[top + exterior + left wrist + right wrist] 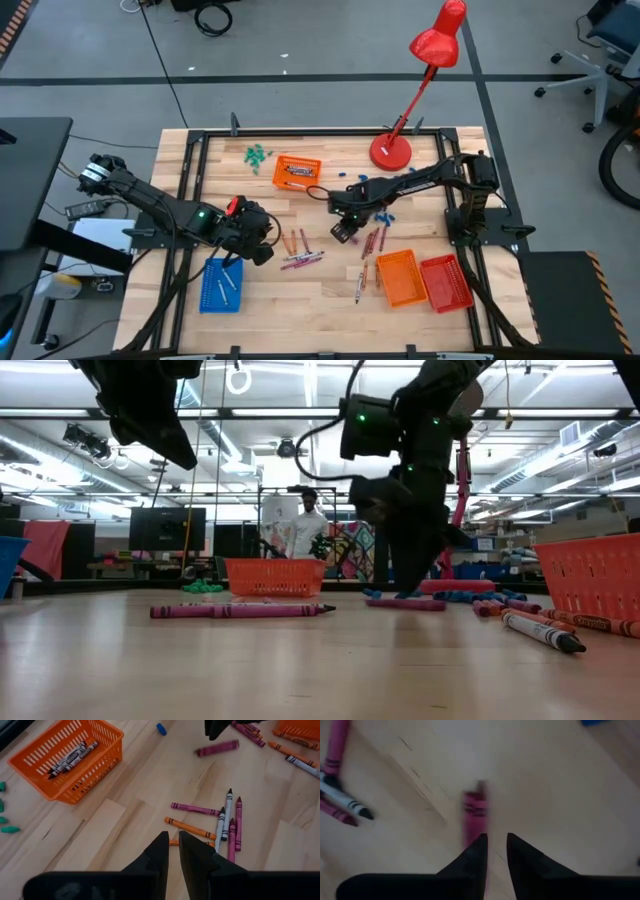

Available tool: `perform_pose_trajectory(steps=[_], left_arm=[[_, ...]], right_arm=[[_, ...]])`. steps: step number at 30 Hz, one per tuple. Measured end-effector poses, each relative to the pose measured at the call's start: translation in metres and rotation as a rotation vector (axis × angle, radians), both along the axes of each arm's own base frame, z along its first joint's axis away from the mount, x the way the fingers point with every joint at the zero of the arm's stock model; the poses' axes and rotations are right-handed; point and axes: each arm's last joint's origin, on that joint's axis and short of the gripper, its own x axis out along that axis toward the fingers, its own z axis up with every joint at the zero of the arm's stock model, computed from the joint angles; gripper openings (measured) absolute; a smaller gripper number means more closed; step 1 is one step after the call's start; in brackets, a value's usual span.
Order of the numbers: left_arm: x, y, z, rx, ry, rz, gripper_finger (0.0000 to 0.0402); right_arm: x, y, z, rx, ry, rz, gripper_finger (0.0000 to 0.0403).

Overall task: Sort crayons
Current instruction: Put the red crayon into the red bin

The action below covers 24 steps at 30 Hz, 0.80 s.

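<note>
The bench (320, 305) is a rectangle of pale, grained wood planks inside a dark metal frame. One red desk lamp (420, 75), with a round base and a cone shade, stands at the far edge towards the right corner.

Two dark arms reach in. The left gripper (262, 245) hangs over the left half of the bench, its tapered fingers (161, 852) pressed almost together on nothing. The right gripper (343, 232) is down at mid-bench. Its fingers (477, 852) stand slightly apart with bare wood between them, gripping nothing. One magenta crayon (475, 815) lies at a fingertip.

There are four plastic lattice trays:
- One orange basket (280, 165) near the far edge holds two or three grey-white crayons (72, 757).
- One blue tray (208, 285) at the near left holds a few pale sticks.
- One orange tray (400, 280) and one red tray (447, 283) sit side by side at the near right.

The loose crayons (300, 255) are thin paper-wrapped sticks with pointed tips, scattered across the middle. A cluster between the grippers shows three magenta, two grey-white and at least one orange. More lie towards the near-right trays, but their count cannot be told.

A handful of small green pieces (258, 155) lie by the far edge. Small chunky blue pieces (385, 215) lie beside the right arm.
</note>
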Motion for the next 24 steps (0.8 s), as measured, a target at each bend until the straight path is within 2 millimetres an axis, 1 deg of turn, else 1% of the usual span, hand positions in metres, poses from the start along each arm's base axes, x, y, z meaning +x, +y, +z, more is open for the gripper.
perform_pose_trajectory(steps=[6, 8, 9, 11, 13, 16, 20, 24], left_arm=[[0.0, 0.0, 0.0, -0.005, -0.005, 0.005, 0.0052], [0.004, -0.002, 0.002, -0.052, -0.05, 0.007, 0.0052], [0.007, -0.005, 0.004, -0.086, -0.068, -0.03, 0.0052], [0.012, -0.014, 0.004, -0.137, -0.063, -0.162, 0.0052], [0.016, -0.024, -0.004, -0.145, -0.021, -0.252, 0.0052], [0.022, -0.034, -0.019, -0.13, 0.028, -0.278, 0.0052], [0.034, -0.041, -0.043, -0.136, 0.091, -0.233, 0.0052], [0.044, -0.047, -0.06, -0.165, 0.102, -0.2, 0.0052]], right_arm=[[0.007, 0.0, 0.009, -0.005, -0.04, 0.013, 0.0067], [0.01, 0.003, 0.01, 0.027, -0.072, 0.046, 0.0069], [0.011, 0.006, 0.01, 0.044, -0.081, 0.068, 0.007], [0.011, 0.014, 0.011, 0.061, -0.086, 0.109, 0.0074], [0.011, 0.021, 0.011, 0.068, -0.093, 0.136, 0.0077], [0.012, 0.034, 0.012, 0.077, -0.112, 0.183, 0.0081], [0.014, 0.056, 0.014, 0.078, -0.153, 0.241, 0.0083], [0.014, 0.074, 0.014, 0.03, -0.171, 0.248, 0.0085]])
